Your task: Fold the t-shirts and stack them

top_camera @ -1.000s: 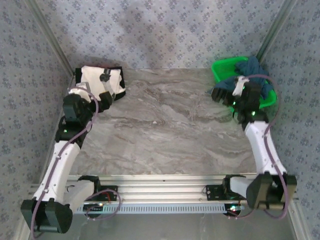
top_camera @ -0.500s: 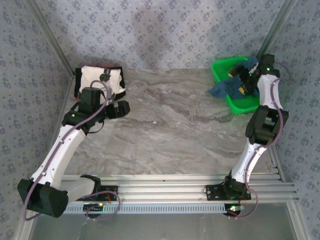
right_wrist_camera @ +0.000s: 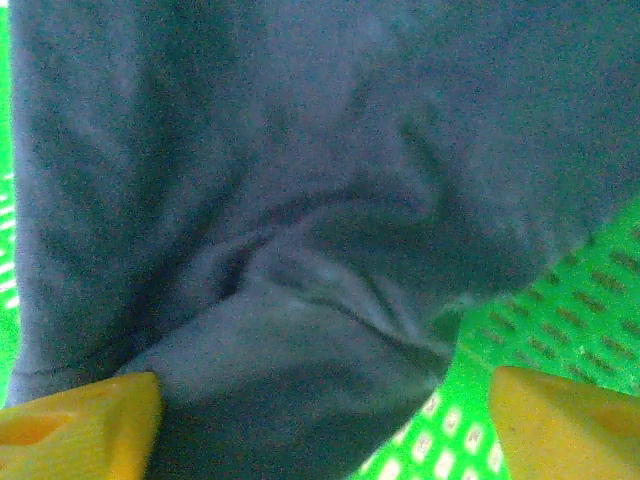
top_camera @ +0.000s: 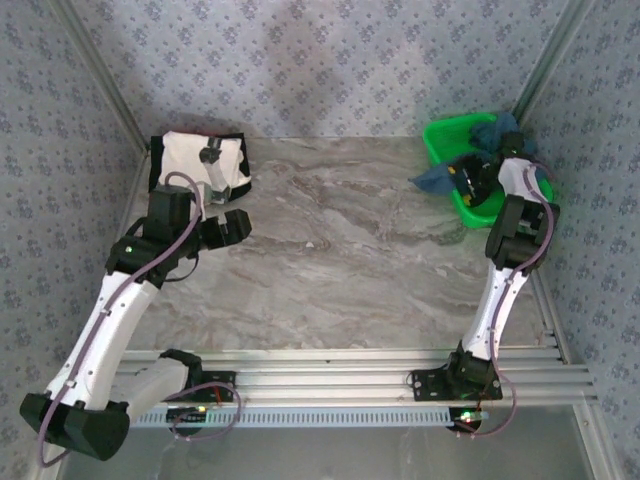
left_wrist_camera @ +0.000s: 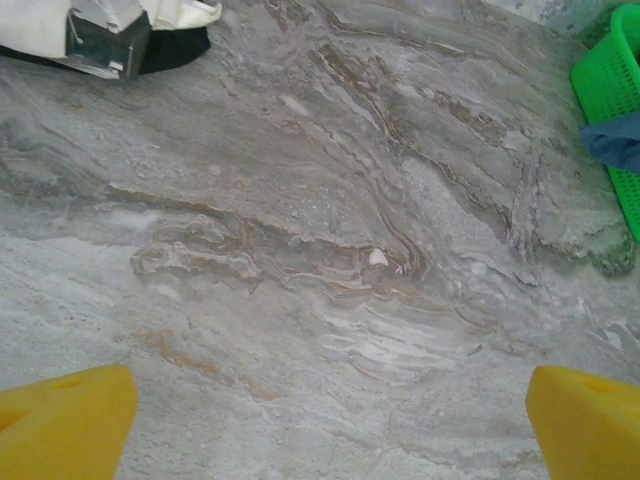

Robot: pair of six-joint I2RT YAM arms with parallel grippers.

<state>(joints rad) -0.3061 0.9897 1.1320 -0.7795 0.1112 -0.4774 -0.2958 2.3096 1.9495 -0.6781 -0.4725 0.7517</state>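
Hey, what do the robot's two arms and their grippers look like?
Both the left arm and right arm have white tube-like links, chunky black joint housings and a thin purplish cable looping alongside, with small green lights. The wrist cameras show blocky yellow fingers.

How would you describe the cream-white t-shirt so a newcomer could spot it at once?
Start at the grey marbled table and go to its far left corner. The cream-white t-shirt lies there as a flat rectangle with black edges. Unlike the dark teal-blue t-shirt spilling crumpled from the green basket at the far right, it is pale and neat.
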